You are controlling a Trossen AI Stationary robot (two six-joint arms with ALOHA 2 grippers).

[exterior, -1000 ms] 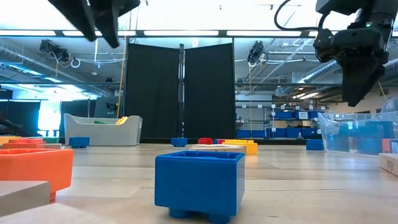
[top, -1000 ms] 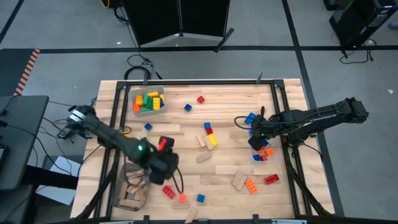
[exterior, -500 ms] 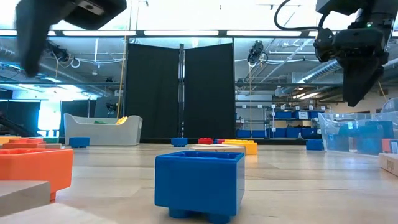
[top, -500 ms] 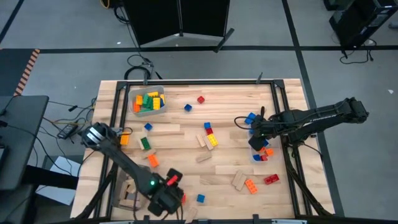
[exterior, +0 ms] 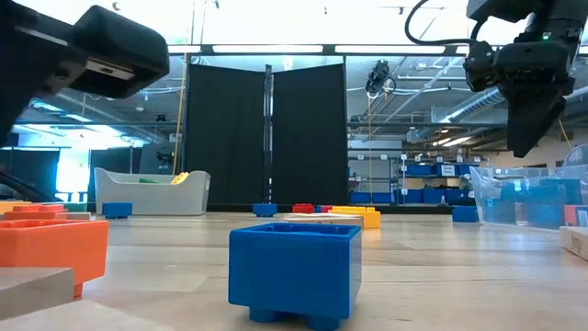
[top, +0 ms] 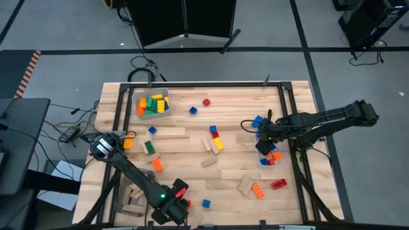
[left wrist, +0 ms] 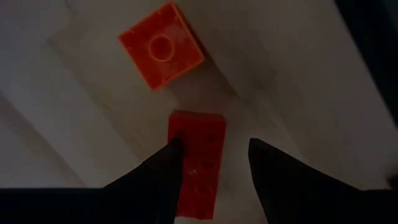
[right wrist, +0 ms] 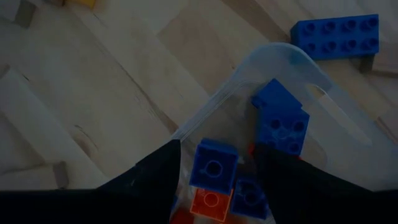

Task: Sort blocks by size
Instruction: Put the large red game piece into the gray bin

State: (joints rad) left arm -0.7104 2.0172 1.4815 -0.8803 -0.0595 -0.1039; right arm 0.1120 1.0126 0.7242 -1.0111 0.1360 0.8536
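**Red brick being straddled by the left gripper at the table's near edge**

The table [top: 192, 137] is being shared by two arms, and the left one is much the nearer to the brick now in question. The left gripper [left wrist: 212, 163] is being held low over the near edge, with a red brick [left wrist: 196, 163] lying directly under it, between its parted fingers [left wrist: 163, 171]. One finger is touching or almost touching the brick's side; the other is standing clear, so the brick is not yet being gripped. The brick's long axis is running along the line of the fingers, so its narrow width is being offered to the closing move. It is being seen as an oblong studded piece, about twice as long as it is wide. Just beyond it an orange brick [left wrist: 161, 45], square with a single round stud, is lying apart.

The right gripper [right wrist: 216, 163] is being held over a clear bin [right wrist: 292, 68] at the table's right side, fingers parted and nothing between them. Blue bricks [right wrist: 280, 121] and a small orange one are lying inside.
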